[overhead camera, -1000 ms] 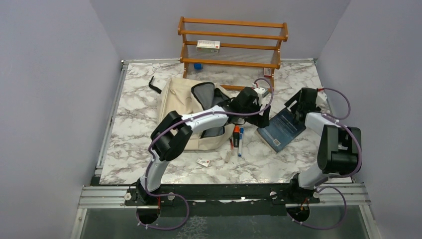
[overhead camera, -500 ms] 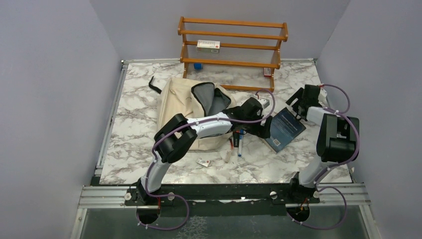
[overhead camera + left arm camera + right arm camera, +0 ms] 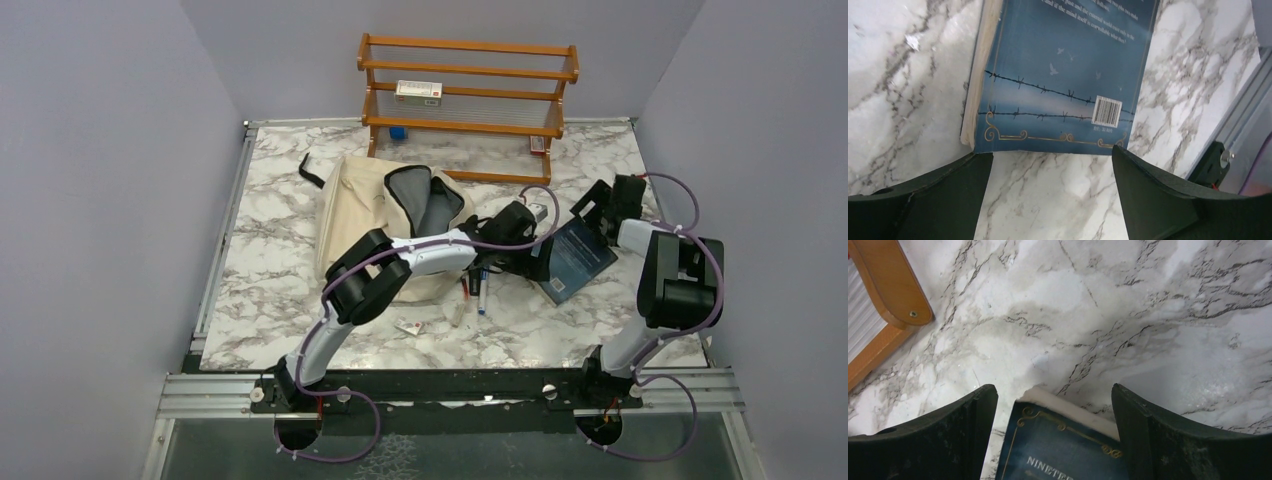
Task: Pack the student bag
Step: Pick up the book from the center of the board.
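Seen from above, the left arm rises from its base at the near edge, bends at a raised elbow, and stretches its forearm rightward across the near right part of the student bag. The left gripper points down at the marble table, its jaws spread wide with nothing held. In the left wrist view, the near edge of a blue book, back cover and barcode showing, lies in the gap between the two dark fingers. The right arm folds up at the table's right side and reaches back and to the left. The right gripper hangs over the book's far corner, also wide apart and empty; its wrist view shows that corner between the fingers. The cream bag lies flat on the table left of both grippers, its dark-lined opening turned toward them, apart from the book. A few pens lie between bag and book. A wooden rack stands at the far edge.
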You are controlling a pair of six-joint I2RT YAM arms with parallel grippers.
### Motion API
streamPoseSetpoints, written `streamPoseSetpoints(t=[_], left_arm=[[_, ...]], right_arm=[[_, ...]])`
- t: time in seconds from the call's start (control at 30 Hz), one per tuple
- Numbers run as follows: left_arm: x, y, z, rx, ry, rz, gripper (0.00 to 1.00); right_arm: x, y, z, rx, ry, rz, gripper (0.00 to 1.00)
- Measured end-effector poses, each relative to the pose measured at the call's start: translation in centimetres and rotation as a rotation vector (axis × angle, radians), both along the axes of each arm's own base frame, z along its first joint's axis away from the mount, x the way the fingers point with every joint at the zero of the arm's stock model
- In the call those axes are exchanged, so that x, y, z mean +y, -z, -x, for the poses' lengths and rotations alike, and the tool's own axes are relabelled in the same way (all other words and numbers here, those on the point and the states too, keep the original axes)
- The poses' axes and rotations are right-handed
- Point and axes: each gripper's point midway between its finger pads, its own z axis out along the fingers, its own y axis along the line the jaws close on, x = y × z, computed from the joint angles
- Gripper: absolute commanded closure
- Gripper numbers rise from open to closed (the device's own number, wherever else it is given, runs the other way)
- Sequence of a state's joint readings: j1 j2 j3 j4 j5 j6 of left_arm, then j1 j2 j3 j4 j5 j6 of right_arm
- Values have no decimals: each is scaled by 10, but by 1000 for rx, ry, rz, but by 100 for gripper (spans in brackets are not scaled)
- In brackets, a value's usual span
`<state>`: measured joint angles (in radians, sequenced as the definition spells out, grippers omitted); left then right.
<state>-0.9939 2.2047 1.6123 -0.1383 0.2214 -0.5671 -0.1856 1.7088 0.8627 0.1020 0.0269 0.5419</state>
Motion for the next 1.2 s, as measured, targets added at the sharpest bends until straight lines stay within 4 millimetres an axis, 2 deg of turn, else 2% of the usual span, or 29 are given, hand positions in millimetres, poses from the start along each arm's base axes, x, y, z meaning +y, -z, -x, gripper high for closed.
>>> streamPoseSetpoints(t=[0.1, 0.2, 0.3, 0.4, 0.5, 0.63, 0.77, 0.83, 0.9, 0.97, 1.03, 1.2], left_arm=[[-6, -3, -4, -7, 0, 8, 11], [-2, 1, -6, -5, 0, -12, 11], [9, 2, -13, -24, -15, -44, 11], [32, 3, -20, -46, -43, -107, 10], [57, -6, -44, -102, -85, -159, 10], [69, -33, -84, -208, -103, -170, 7], [48, -85, -129, -376, -62, -99, 6], [28, -107, -141, -451, -12, -48, 5], [10, -116, -145, -498, 48, -13, 5], [-3, -108, -145, -508, 104, 0, 5], [-10, -91, -139, -488, 156, -2, 5], [-11, -23, -120, -370, 262, -56, 5]], right_arm=[[4, -1, 4, -5, -16, -16, 11], [5, -5, 14, 0, 5, -29, 10], [2, -11, 20, 3, 40, -27, 10], [-4, -28, 29, -11, 99, -14, 10], [-8, -51, 43, -57, 147, -2, 10], [-5, -73, 65, -110, 184, -15, 10], [3, -78, 86, -116, 193, -52, 10], [10, -75, 99, -103, 188, -82, 10], [16, -70, 111, -85, 187, -105, 10], [21, -64, 123, -67, 190, -125, 10], [25, -60, 134, -52, 198, -145, 10], [34, -54, 153, -36, 201, -184, 11]])
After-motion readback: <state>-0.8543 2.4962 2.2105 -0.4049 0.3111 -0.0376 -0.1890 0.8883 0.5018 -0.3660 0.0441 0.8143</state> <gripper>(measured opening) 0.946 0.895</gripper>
